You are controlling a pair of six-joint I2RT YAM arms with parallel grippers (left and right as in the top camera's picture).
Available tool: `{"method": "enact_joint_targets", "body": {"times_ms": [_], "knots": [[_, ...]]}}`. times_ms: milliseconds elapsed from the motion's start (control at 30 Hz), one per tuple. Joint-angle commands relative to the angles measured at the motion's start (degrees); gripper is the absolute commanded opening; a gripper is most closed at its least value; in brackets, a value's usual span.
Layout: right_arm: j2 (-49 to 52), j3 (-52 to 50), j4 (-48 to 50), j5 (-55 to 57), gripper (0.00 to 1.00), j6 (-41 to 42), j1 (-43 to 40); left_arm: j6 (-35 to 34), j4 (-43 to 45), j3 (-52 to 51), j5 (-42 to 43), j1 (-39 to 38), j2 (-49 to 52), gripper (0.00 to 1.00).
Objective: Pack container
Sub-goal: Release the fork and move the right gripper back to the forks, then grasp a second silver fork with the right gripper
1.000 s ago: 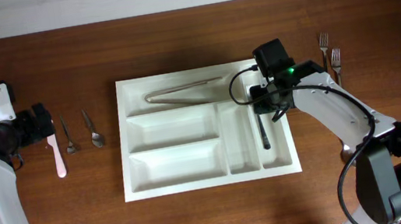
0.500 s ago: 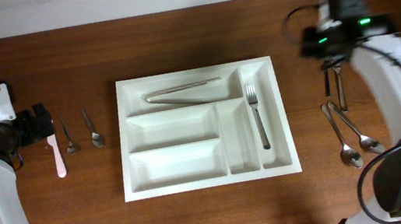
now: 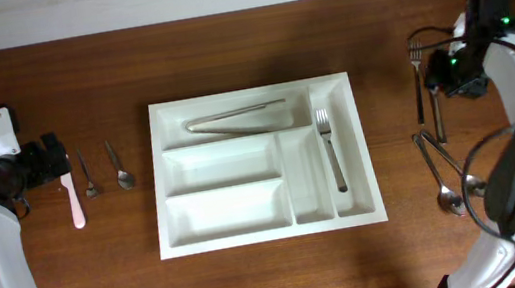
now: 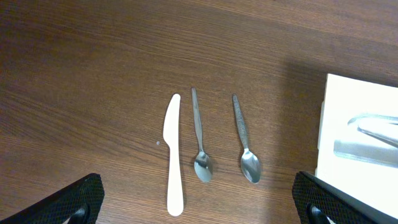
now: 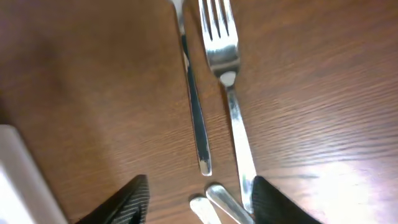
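- White plastic, the container [image 3: 245,92] lies in the middle of the desk [image 3: 44,63]; I place everything else from it.
- Just changed: a second ago my right tool was over the container's rightmost narrow slot. Now a fork [image 3: 331,149] lies alone in that slot, and the tool has swung out well to the container's right.
- My reading: one fork is packed, joining the tongs [image 3: 236,117] in the far long compartment. The other three compartments are bare, so most of the packing remains.
- Right arm: stretched out to the container's right, wrist pointing down. The right tool [image 5: 198,202] hovers over two loose forks [image 5: 230,93], part-spread and grasping nothing.
- Left arm: folded back, well left of the container. The left tool [image 4: 199,199] is fully released above a white plastic knife [image 4: 174,155] and two teaspoons [image 4: 200,143].
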Motion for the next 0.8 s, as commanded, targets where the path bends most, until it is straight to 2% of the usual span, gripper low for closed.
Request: {"method": "enact_joint_targets", "body": {"times_ms": [0,267,467,767], "knots": [[3.5,-0.6,0.4,-0.8,0.50,-2.2,0.2,0.7,0.0,1.0,0.0,0.2,-0.4,0.99],[6.5,-0.5,3.2,2.3,0.48,-4.0,-0.9,0.7,0.0,1.0,0.0,0.2,-0.4,0.99],[7.9,-0.6,5.4,2.3,0.41,-7.9,-1.3,0.7,0.0,1.0,0.0,0.2,-0.4,0.99],[11.9,-0.5,8.0,2.4,0.35,-8.1,-1.3,0.7,0.0,1.0,0.0,0.2,-0.4,0.99]]}}
